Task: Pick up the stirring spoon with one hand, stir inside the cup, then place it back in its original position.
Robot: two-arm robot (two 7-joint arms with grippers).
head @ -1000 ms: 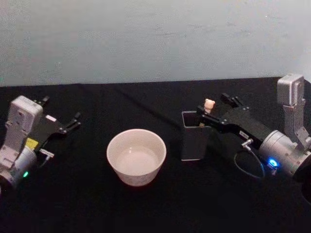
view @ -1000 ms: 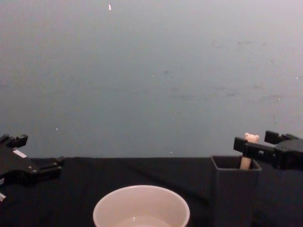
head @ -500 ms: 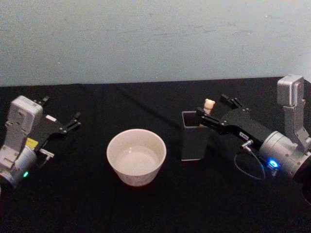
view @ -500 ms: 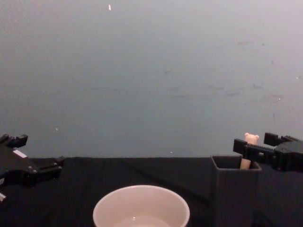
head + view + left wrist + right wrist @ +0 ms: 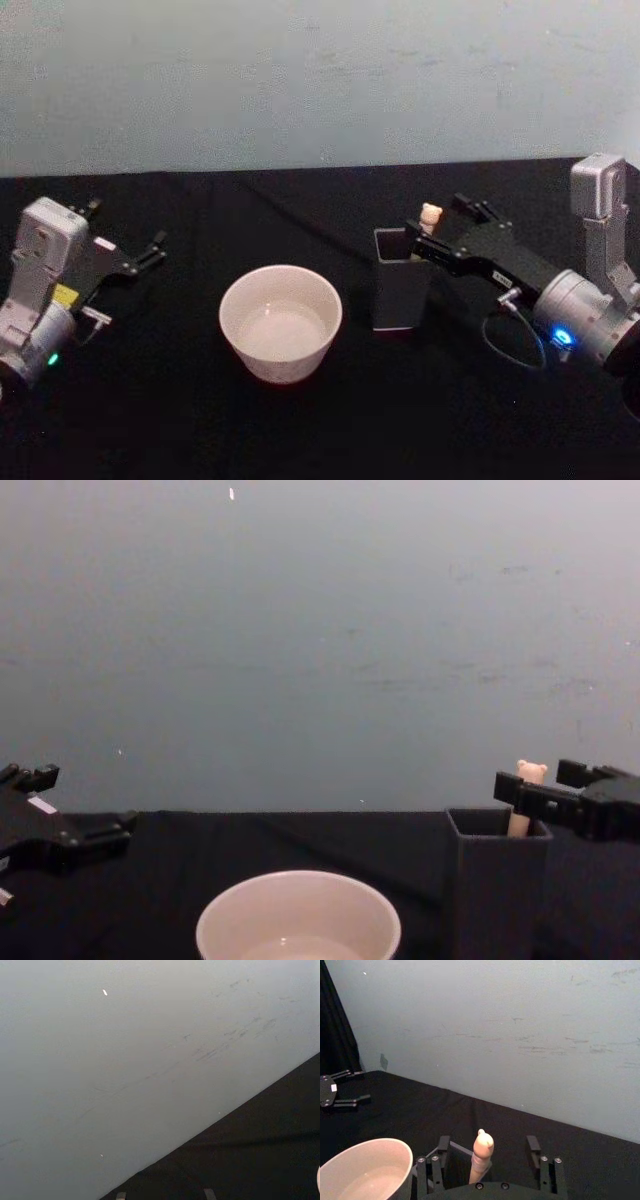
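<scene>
At far left we see the left gripper (image 5: 126,228) hovering low over the black table (image 5: 300,430), its fingers spread and holding nothing. Right of it, near the middle, we find the cream cup (image 5: 281,322) standing upright. Just beside the cup on its right stands the dark grey square holder (image 5: 400,295), with the stirring spoon (image 5: 431,216) upright inside, its bear head poking above the rim. The right gripper (image 5: 440,214) straddles that handle, released, with its fingers (image 5: 442,1144) apart from the handle on both sides.

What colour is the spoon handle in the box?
The stirring spoon handle is cream-beige, clearest in right wrist view.
</scene>
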